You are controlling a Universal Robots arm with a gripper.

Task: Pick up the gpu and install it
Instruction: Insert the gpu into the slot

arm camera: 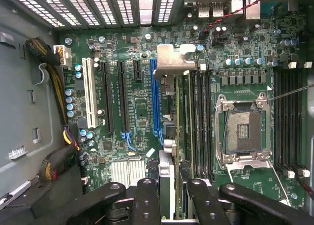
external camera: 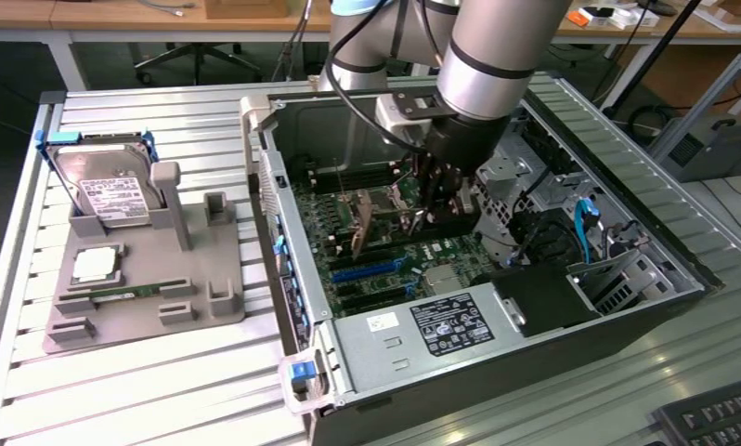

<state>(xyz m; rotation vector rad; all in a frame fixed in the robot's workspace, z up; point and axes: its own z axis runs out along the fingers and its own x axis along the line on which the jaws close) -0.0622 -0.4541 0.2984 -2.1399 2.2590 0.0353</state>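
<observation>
- gripper [arm camera: 168, 186] clamped on gpu [arm camera: 169, 112], card edge-on, bracket end up
- held inside open computer case [external camera: 299, 279], above motherboard [arm camera: 137, 107], beside blue slot [arm camera: 154, 97]

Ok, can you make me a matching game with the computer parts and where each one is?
Things:
1. gpu
2. hard drive
3. keyboard
4. memory stick

Places:
A. lying flat on the grey stand
B. propped up at the grey stand's far end
C. between the gripper fingers, inside the computer case
D. near corner, at the exterior view's right

Pairs: 1-C, 2-B, 3-D, 4-A
</observation>
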